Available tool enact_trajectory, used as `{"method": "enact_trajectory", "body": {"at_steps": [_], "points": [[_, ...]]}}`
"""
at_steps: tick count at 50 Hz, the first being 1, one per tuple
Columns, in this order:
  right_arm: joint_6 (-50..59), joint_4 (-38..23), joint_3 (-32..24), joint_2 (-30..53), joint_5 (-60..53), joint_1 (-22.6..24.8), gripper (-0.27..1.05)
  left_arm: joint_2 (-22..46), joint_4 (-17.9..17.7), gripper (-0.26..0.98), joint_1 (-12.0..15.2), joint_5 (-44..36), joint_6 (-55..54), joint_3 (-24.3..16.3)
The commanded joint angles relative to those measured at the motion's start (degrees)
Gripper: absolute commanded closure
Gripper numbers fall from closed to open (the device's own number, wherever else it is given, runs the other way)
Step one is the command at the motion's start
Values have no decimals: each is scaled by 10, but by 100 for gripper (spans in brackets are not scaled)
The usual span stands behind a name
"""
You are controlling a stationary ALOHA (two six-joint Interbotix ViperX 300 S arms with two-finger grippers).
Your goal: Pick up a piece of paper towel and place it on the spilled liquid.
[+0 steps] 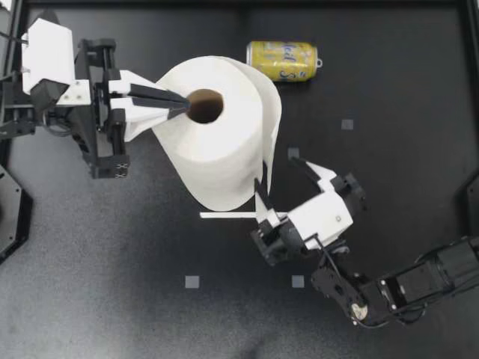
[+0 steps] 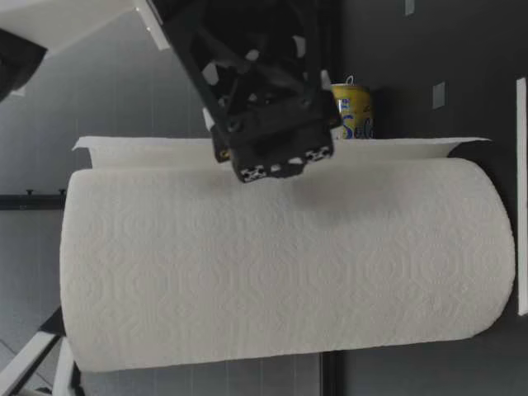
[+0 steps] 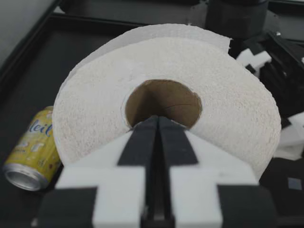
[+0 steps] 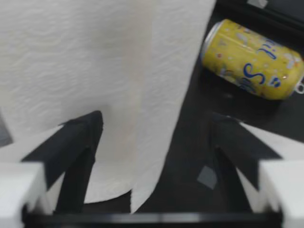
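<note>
One paper towel roll, one yellow can.

On my black desk a yellow can with blue print lies on its side toward the far edge, its tab end pointing to my right. Four small grey square markers sit flat on the desk: two on the near side and two farther out toward the right. A thin white strip lies flat near the middle.
</note>
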Motion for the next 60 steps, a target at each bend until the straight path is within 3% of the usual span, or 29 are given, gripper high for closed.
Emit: {"method": "enact_trajectory", "body": {"at_steps": [1, 18, 51, 60], "points": [[-2, 3, -8, -9, 12, -10, -1, -1, -2, 60, 1, 4, -2, 2], [-2, 7, 14, -30, 39, -37, -1, -1, -3, 60, 1, 3, -2, 11], [-5, -60, 2, -48, 5, -82, 0, 3, -3, 60, 1, -4, -4, 11], [-54, -69, 4, -59, 5, -104, 0, 3, -3, 60, 1, -4, -4, 11]]}}
